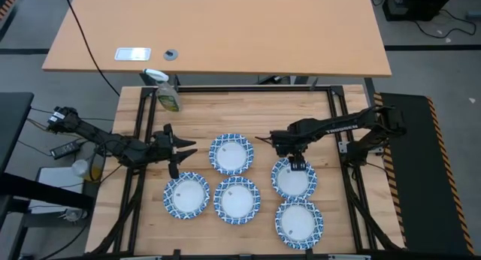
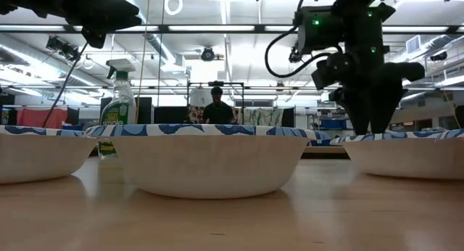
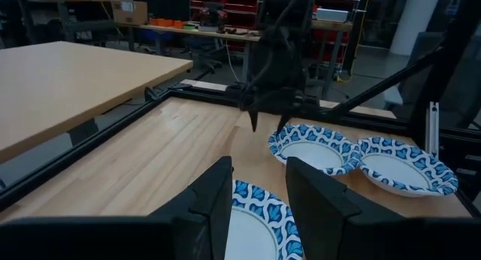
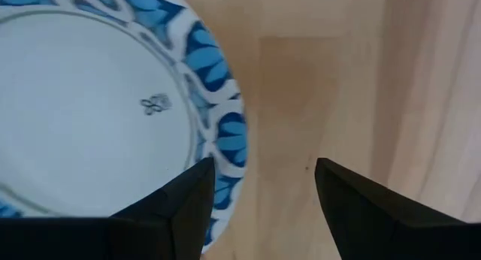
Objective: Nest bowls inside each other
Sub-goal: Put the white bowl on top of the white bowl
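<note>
Several shallow bowls with white centres and blue-patterned rims rest on their bases on the wooden table: one at mid-table [image 1: 231, 153], two near the front [image 1: 186, 195] [image 1: 236, 200], two on the right [image 1: 293, 179] [image 1: 299, 222]. My right gripper [image 1: 297, 167] [image 4: 264, 170] points down, open, over the rim [image 4: 225, 132] of the farther right bowl. One finger is above the rim and the other above bare wood. My left gripper [image 1: 179, 152] [image 3: 259, 170] waits open and level at the left, above the table.
A green-labelled spray bottle [image 1: 167, 95] stands at the table's far left corner. A black frame [image 1: 248, 89] runs around the table. Bare wood lies along the far side and between the bowls. A person [image 2: 216, 106] stands in the room beyond.
</note>
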`<action>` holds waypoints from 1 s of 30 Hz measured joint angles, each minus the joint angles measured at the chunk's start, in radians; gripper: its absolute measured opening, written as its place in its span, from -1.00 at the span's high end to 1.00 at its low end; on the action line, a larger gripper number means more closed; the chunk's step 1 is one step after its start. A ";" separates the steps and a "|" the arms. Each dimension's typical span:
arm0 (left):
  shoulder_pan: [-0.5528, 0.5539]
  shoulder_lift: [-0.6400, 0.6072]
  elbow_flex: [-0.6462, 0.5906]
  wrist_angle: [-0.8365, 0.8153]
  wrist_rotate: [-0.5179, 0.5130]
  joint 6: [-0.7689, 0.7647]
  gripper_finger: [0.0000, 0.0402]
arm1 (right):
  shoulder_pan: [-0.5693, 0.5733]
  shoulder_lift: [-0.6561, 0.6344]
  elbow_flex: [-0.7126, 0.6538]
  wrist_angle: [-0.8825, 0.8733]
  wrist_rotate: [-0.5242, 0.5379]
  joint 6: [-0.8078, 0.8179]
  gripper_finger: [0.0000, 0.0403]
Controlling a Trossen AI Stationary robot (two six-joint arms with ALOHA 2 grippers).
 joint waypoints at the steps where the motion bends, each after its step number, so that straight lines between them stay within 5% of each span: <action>1: 0.000 0.000 0.000 0.000 0.000 0.000 0.35 | 0.000 0.000 -0.005 0.010 0.003 -0.001 -0.18; 30: 0.000 0.000 0.000 -0.001 0.000 0.005 0.35 | -0.014 0.014 0.021 -0.083 -0.101 0.210 -0.18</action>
